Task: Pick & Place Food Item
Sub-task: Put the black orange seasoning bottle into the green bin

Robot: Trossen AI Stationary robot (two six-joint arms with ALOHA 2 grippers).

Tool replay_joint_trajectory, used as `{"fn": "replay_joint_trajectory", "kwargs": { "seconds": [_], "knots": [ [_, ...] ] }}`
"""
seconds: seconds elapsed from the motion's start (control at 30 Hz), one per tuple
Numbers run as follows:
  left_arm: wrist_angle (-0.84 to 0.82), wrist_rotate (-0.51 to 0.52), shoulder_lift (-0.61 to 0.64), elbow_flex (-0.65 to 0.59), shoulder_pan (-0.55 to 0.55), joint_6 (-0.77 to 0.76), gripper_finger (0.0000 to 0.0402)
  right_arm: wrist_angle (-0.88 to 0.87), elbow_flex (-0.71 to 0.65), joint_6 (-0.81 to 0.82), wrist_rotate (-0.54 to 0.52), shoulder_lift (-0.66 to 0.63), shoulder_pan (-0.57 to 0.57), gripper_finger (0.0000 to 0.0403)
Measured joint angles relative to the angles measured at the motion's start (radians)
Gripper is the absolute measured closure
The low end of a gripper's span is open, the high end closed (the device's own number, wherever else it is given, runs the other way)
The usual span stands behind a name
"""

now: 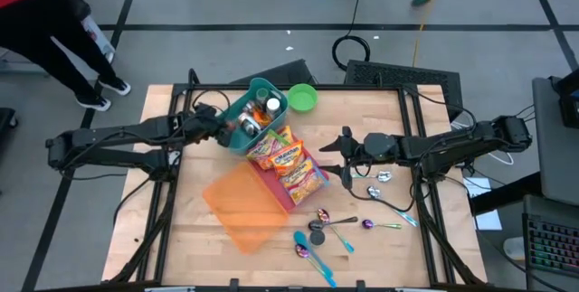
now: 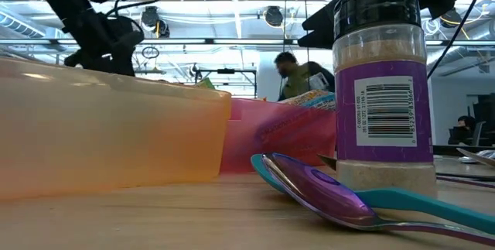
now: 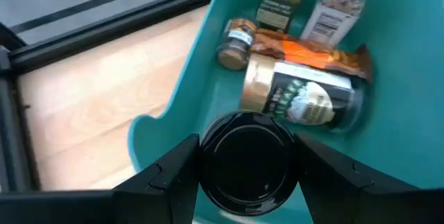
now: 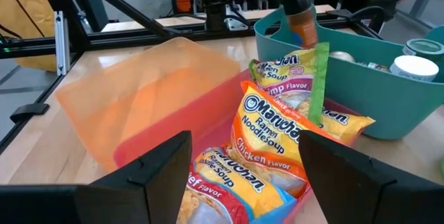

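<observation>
1. Table (image 1: 380,238): orange bin (image 1: 242,203) beside pink bin (image 4: 208,123) of noodle packets (image 4: 274,137).
2. Teal basket (image 1: 262,89) holds jars.
3. Left gripper (image 3: 244,161) clamps black-lidded jar (image 3: 244,165) over basket.
4. Right gripper (image 4: 243,175) spread wide, empty, near the packets.

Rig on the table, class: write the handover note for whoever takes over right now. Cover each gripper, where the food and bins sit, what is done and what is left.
Left gripper: over the teal bin, jaws shut on a black-lidded jar.
Right gripper: waits, jaws open and empty, facing the ramen packs.
Teal bin: holds spice jars.
Pink bin: ramen packs lean in it; orange bin sits beside.
Spoons and a spice shaker lie at the table's front.
Done: cannot tell.
Left: whether the jar is going in or coming out, I cannot tell.
</observation>
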State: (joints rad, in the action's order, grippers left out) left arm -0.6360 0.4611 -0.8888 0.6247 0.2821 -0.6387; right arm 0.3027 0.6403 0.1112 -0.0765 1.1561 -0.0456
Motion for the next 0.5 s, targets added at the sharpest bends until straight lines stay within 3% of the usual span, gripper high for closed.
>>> {"fn": "replay_joint_trajectory", "kwargs": {
  "seconds": [0.23,0.5],
  "knots": [
    [-0.02,-0.057,-0.011,0.009,0.026,-0.002,0.0197,-0.002,0.0,0.0,0.0,0.0,0.0,0.0147],
    [-0.007,-0.065,-0.122,0.005,0.058,0.002,0.0197,-0.002,0.0,0.0,0.0,0.0,0.0,0.0147]
  ]
}}
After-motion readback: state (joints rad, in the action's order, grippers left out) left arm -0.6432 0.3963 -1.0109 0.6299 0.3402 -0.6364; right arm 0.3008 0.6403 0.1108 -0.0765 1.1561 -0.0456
